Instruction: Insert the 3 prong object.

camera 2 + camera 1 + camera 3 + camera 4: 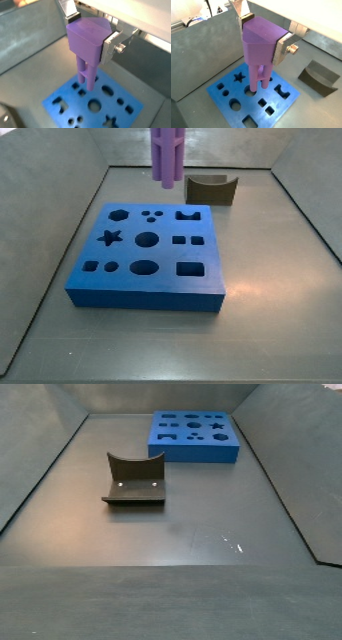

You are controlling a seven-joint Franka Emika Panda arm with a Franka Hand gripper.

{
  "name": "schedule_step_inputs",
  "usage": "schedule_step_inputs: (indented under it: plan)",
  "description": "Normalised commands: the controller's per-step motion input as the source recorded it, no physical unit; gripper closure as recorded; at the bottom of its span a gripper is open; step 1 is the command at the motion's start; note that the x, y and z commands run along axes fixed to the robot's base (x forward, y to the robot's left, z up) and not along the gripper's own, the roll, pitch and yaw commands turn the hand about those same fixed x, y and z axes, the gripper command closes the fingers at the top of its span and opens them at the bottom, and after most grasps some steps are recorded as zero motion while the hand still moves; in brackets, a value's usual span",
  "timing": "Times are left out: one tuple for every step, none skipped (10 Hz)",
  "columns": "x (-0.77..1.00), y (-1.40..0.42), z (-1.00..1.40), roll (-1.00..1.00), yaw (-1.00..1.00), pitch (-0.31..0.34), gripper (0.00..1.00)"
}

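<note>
My gripper point(264, 36) is shut on the purple 3 prong object point(260, 42), with a silver finger on each side of its blocky head; both wrist views show this grip point(91, 35). The prongs point(85, 75) hang straight down, upright. Below them lies the blue block point(248, 102) with several shaped holes. In a side view only the purple prongs point(166, 158) show, held in the air above the far edge of the blue block point(147, 268). The gripper itself is out of both side views.
The dark fixture point(211, 189) stands on the grey floor beyond the block, and also shows in a wrist view point(319, 77) and a side view point(134, 481). Grey walls point(54, 248) enclose the floor. The blue block sits far back in a side view point(195, 436).
</note>
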Motion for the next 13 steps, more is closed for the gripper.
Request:
schedule_step_inputs:
  plan:
    - [-0.06,0.99,-1.00,0.02,0.00,0.000,1.00]
    - [-0.12,0.93,-1.00,0.04,0.00,0.000,1.00]
    - [-0.10,0.81,-1.00,0.02,-0.03,0.000,1.00]
    - [-0.14,0.67,-1.00,0.00,-0.11,0.000,1.00]
    - [-0.32,0.50,-1.00,-0.08,-0.29,0.000,1.00]
    - [-0.19,0.28,-0.71,-0.05,-0.33,0.000,1.00]
    - [0.00,0.00,-0.37,-0.04,-0.14,0.000,1.00]
    - [0.00,-0.05,-0.11,-0.06,0.00,-0.003,1.00]
    - [0.00,-0.10,-0.12,-0.04,0.00,0.000,1.00]
    - [0.00,0.00,-0.25,0.00,0.00,0.000,1.00]
    - [-0.03,0.00,-0.34,0.00,0.00,0.000,1.00]
    - [-0.06,0.00,-0.40,0.00,0.00,0.000,1.00]
    - [-0.05,0.00,-0.51,-0.02,0.01,-0.011,1.00]
